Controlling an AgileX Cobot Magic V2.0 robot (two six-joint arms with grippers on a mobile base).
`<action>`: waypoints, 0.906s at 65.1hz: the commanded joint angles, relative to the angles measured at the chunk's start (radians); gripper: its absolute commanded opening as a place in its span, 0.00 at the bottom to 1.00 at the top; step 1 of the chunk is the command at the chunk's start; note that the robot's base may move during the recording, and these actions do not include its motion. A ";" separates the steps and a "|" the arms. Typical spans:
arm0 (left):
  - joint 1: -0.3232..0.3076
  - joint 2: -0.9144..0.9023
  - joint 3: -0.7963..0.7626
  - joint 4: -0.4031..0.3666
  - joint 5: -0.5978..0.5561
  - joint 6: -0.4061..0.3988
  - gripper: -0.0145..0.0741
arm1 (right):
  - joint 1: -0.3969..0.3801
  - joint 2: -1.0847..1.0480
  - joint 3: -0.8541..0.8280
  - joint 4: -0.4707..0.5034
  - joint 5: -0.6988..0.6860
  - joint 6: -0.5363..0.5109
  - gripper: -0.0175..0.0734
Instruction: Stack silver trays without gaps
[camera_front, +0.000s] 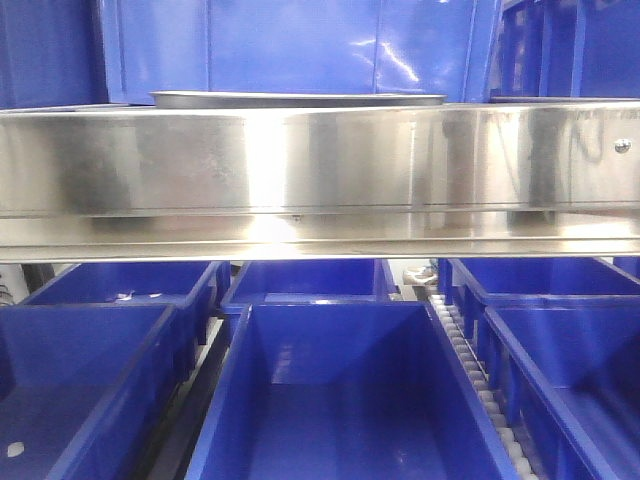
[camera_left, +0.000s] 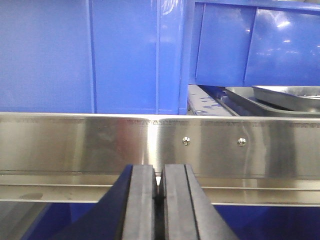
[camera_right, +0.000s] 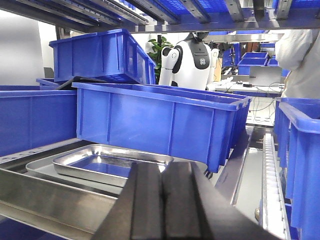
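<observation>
Jaws of both the left gripper (camera_left: 159, 200) and right gripper (camera_right: 162, 200) are pressed together, empty. One silver tray (camera_right: 112, 162) sits skewed atop the lower tray (camera_right: 42, 167); nesting remains.

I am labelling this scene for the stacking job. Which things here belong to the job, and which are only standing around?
Belong to the job:
silver trays, one resting in the other
left gripper, shut
right gripper, shut

Only standing around:
blue bins
steel rail
white humanoid robot behind
</observation>
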 joint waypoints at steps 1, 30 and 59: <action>-0.006 -0.004 -0.002 -0.007 -0.019 0.003 0.16 | -0.002 -0.004 0.002 -0.007 -0.023 -0.006 0.11; -0.006 -0.004 -0.002 -0.007 -0.019 0.003 0.16 | -0.003 -0.004 0.009 -0.147 -0.035 -0.006 0.11; -0.006 -0.004 -0.002 -0.007 -0.019 0.003 0.16 | -0.229 -0.004 0.443 0.063 -0.446 -0.006 0.11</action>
